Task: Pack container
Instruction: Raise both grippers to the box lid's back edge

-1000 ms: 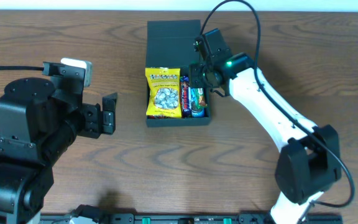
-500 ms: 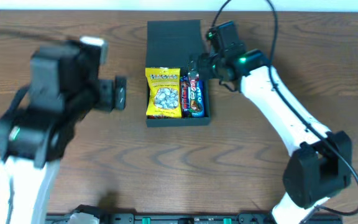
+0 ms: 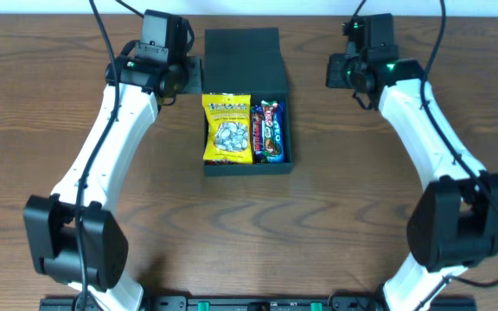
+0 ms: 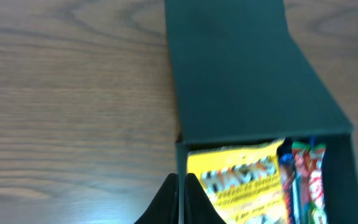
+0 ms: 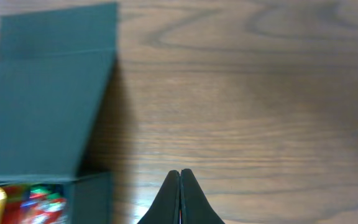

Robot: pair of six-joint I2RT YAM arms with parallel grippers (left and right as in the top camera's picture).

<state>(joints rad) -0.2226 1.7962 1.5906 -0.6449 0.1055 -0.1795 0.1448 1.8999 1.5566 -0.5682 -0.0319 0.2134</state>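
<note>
The container, a dark charcoal-teal box, sits at the table's back centre with its flap lid folded open behind it. Inside lie a yellow snack packet and candy bars. My left gripper is shut and empty just left of the lid's hinge. In the left wrist view its tips line up with the box's left wall beside the yellow packet; contact cannot be told. My right gripper is shut and empty over bare wood right of the lid, tips apart from the box.
The wooden table stretches in front of and to both sides of the box. Both white arms reach from the near edge, the left up to the back left corner of the box, the right over bare wood to the right of it. A black rail runs along the near edge.
The left arm swung from the front left up to the lid's left side. The right gripper drew back from the box's right wall to the right. Both grippers closed.
</note>
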